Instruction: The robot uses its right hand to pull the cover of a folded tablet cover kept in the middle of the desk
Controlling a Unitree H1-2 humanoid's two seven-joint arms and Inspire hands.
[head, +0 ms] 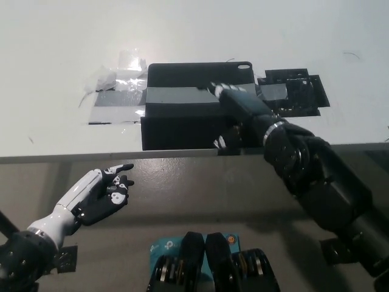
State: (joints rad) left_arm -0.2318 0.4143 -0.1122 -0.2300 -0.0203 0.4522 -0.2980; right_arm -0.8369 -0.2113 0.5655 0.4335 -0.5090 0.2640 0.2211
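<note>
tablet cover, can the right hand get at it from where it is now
Probably yes: the black right hand already lies over the tablet cover at the desk's front edge, with nothing between them. The white left hand hovers in front of the desk.

- I'm looking at a lab-style test bench: a plain white desk (55,55) with a grey floor (182,201) below it.
- I see the tablet cover (182,97) held down with grey tape (115,112) and crumpled clear tape (115,76), a rigged setup.
</note>
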